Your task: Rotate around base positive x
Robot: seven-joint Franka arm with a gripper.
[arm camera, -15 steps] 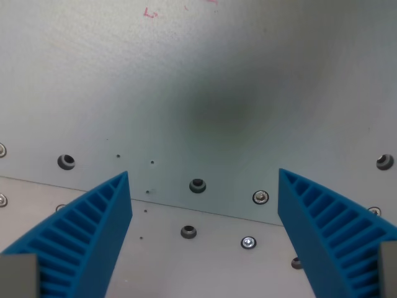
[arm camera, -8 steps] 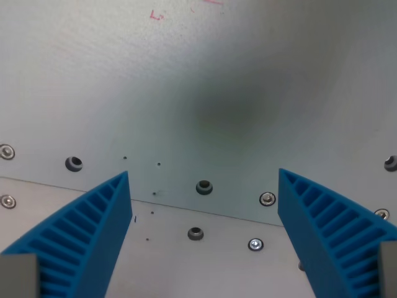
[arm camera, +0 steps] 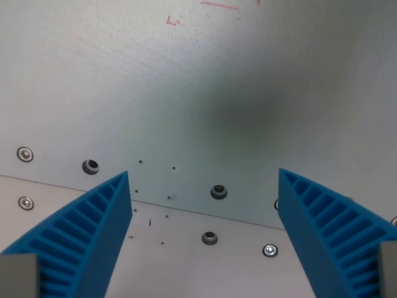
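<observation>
My gripper (arm camera: 203,177) is open and empty. Its two blue ribbed fingers (arm camera: 93,236) rise from the bottom corners of the wrist view, one at the left and one at the right (arm camera: 329,230), wide apart. Below them lies a pale grey metal table plate (arm camera: 198,81). A seam (arm camera: 205,213) between two plates runs across the lower part of the view. No loose object is between the fingers.
Several screws and bolt holes dot the plates near the seam, such as a hole (arm camera: 218,190), a bolt (arm camera: 210,237) and a screw (arm camera: 25,153). Faint red pen marks (arm camera: 220,6) sit at the top edge. A soft dark shadow (arm camera: 248,118) lies mid-plate.
The whole scene has shifted to the wrist view's right and slightly down, so the camera has moved. The fingers keep the same opening.
</observation>
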